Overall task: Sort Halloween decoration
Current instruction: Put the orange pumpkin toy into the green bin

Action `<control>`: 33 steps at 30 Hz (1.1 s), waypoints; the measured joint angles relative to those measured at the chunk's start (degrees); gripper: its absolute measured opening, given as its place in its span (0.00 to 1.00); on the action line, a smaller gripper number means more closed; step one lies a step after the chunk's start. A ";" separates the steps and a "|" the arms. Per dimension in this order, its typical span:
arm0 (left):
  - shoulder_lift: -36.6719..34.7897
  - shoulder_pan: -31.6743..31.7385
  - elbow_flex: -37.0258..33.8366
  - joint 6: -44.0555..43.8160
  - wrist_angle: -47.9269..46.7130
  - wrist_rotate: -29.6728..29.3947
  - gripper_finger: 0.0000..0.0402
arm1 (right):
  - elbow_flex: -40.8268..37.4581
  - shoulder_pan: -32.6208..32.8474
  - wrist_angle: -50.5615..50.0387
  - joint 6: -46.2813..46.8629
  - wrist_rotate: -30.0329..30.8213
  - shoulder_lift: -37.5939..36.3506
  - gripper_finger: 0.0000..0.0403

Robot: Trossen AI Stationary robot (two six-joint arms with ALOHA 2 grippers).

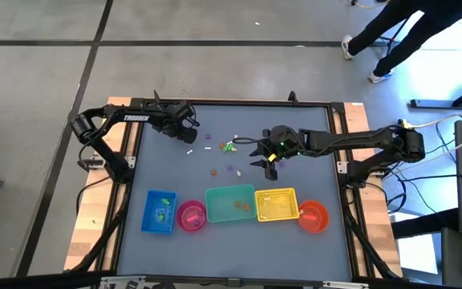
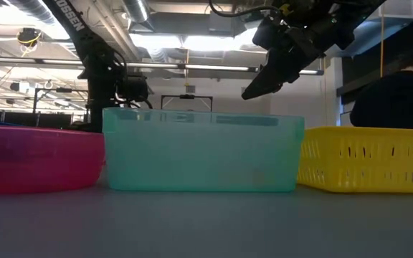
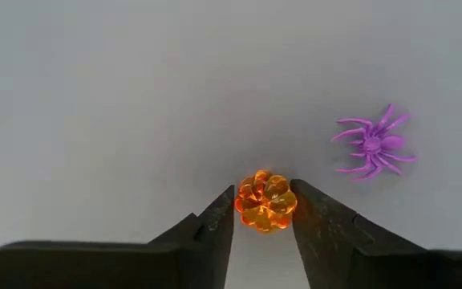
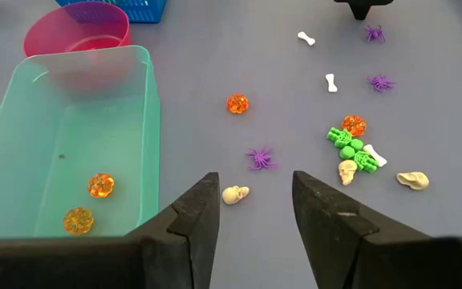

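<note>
1. Trinkets [image 4: 351, 152] lie scattered on the grey desk [image 1: 239, 233], between the two arms and behind the row of containers.
2. We see the left gripper [image 3: 263, 229] low over the desk at the far left, its jaws standing on both sides of an orange pumpkin [image 3: 265, 201]; they look to touch it, but we cannot tell if they press it.
3. A purple spider [image 3: 373, 144] lies near this pumpkin.
4. The right gripper [image 4: 255, 201] hangs above the desk, jaws open and empty, over a small skull [image 4: 235, 194].
5. Two orange pumpkins [image 4: 100, 185] lie in the teal bin [image 4: 147, 120].
6. Green skeleton, bones and spiders lie loose beyond the skull.
</note>
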 joint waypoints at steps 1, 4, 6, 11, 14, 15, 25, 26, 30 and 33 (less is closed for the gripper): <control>0.00 0.00 0.00 -0.01 -0.04 0.02 0.25 | 0.00 0.02 0.00 0.00 0.00 0.00 0.39; 0.00 0.02 0.00 -0.03 -0.13 0.51 0.24 | 0.00 0.02 0.00 0.02 0.00 0.00 0.39; 0.00 0.04 -0.02 -0.05 -0.14 0.71 0.23 | 0.00 0.02 0.00 0.02 0.00 0.00 0.39; 0.01 0.03 0.38 -0.07 -0.38 0.96 0.23 | 0.00 0.02 0.00 0.02 0.00 0.00 0.39; 0.19 0.04 1.64 -0.05 -0.87 1.15 0.23 | 0.00 0.01 0.00 0.01 0.00 0.00 0.39; 0.24 0.02 2.14 -0.03 -1.17 1.23 0.23 | 0.00 0.01 0.00 0.02 0.00 0.00 0.39; 0.48 -0.06 5.92 1.15 -1.81 7.49 0.23 | 0.00 0.01 0.00 0.01 0.00 0.00 0.39; 0.46 -0.15 5.98 1.15 -1.72 8.14 0.23 | 0.00 0.01 0.00 0.01 0.00 0.00 0.39; 0.42 -0.25 5.99 1.15 -1.83 9.09 0.23 | 0.00 0.02 0.00 0.00 0.00 0.00 0.39; 0.37 -0.26 6.01 1.17 -2.07 9.05 0.23 | 0.00 0.02 0.00 0.02 0.00 0.00 0.39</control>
